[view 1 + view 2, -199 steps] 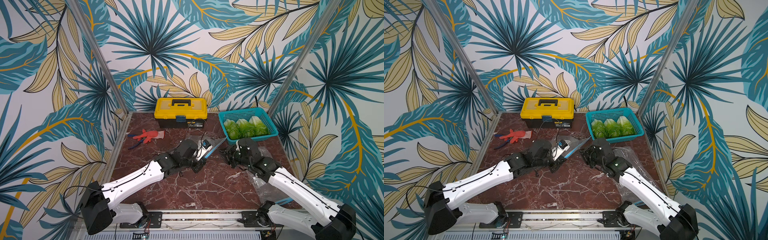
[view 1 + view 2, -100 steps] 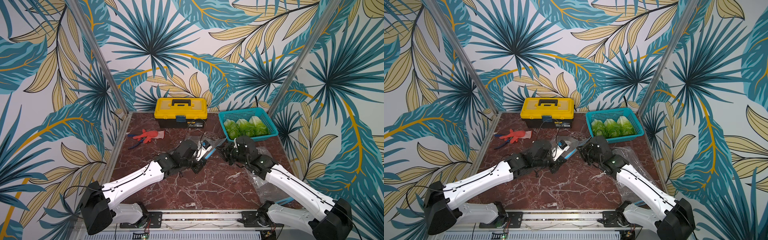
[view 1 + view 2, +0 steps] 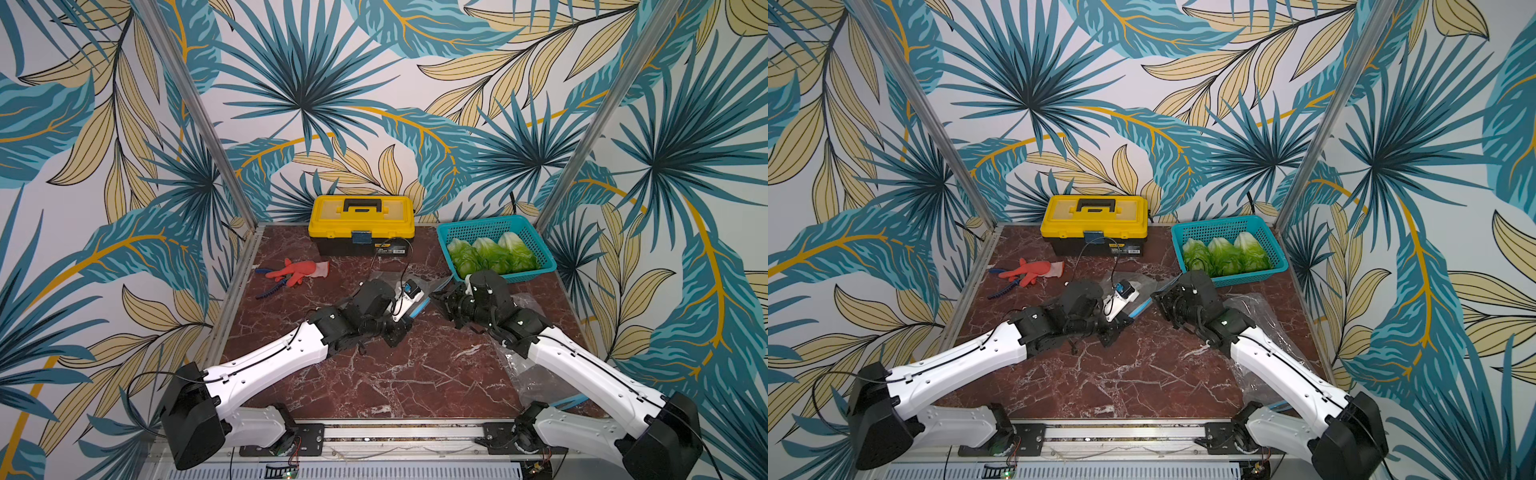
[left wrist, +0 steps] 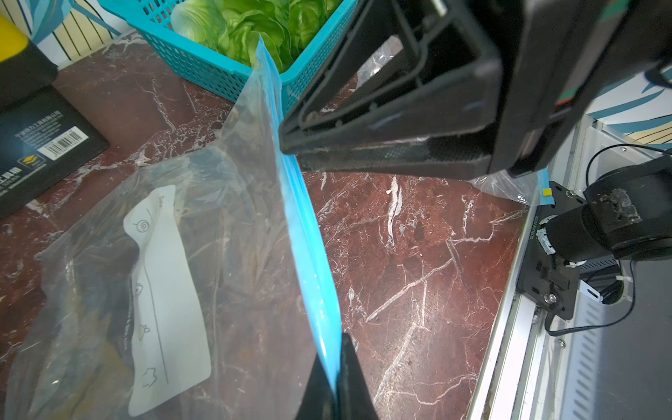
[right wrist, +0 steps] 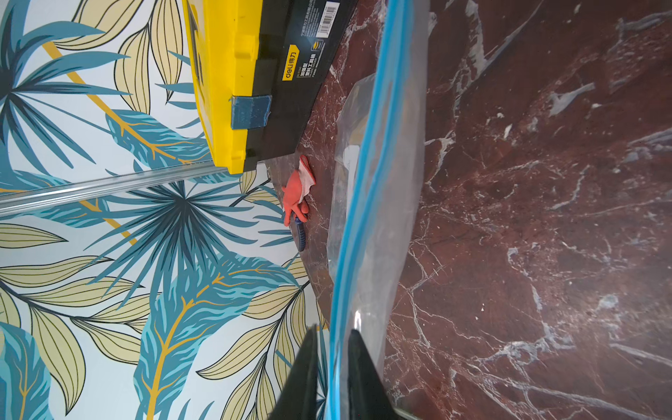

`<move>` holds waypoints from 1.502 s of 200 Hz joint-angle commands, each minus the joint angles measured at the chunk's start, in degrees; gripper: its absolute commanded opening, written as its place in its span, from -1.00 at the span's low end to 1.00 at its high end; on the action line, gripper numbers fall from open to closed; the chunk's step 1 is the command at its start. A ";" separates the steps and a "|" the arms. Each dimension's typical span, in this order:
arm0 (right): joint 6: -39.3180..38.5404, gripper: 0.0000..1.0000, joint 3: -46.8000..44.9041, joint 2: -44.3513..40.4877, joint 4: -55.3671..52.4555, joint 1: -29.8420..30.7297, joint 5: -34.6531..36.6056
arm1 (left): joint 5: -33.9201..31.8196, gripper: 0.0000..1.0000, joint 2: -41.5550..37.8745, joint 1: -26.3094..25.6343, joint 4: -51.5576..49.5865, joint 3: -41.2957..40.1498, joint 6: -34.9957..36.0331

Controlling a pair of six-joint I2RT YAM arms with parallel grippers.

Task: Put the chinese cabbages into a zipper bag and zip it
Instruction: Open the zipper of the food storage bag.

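Observation:
Three chinese cabbages (image 3: 492,255) (image 3: 1225,255) (image 4: 251,25) lie side by side in a teal basket (image 3: 478,222) (image 3: 1221,226) at the back right. A clear zipper bag (image 4: 182,254) (image 5: 385,218) with a blue zip strip (image 4: 309,236) (image 3: 432,295) stands mid-table, its strip raised. My left gripper (image 4: 336,363) (image 3: 409,320) (image 3: 1125,320) is shut on one end of that strip. At the other end my right gripper (image 5: 332,349) (image 3: 436,295) (image 3: 1156,295) straddles the strip. Its jaws stand narrowly apart, and wall shows between one finger and the strip.
A yellow and black toolbox (image 3: 361,224) (image 5: 232,72) stands at the back centre. A red glove (image 3: 297,270) (image 5: 298,189) lies on blue-handled pliers at the left. Another clear plastic bag (image 3: 536,374) lies under my right arm. Metal frame posts mark the back corners.
My right gripper has moved left, up to the bag's free end, and its jaws have narrowed around the blue strip. The left arm has held still with the bag.

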 commanded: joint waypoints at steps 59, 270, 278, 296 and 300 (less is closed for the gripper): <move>0.59 -0.72 -3.05 -2.32 -0.04 0.17 1.36 | 0.50 -1.00 0.06 -0.08 0.90 0.94 -0.76; 0.58 -0.71 -3.71 2.66 2.06 0.66 -2.40 | 1.88 -1.00 1.23 -0.03 0.95 1.98 0.06; 0.75 -0.71 -3.87 2.93 2.38 0.72 -2.50 | 2.04 -1.00 1.22 -0.07 0.96 1.94 0.02; 1.19 -0.63 -3.92 3.39 3.01 0.87 -2.49 | 2.24 -1.00 1.22 -0.04 0.87 1.84 0.08; 1.28 -0.61 -3.93 3.45 3.17 0.86 -2.51 | 2.21 -1.00 1.22 0.00 0.86 1.77 0.03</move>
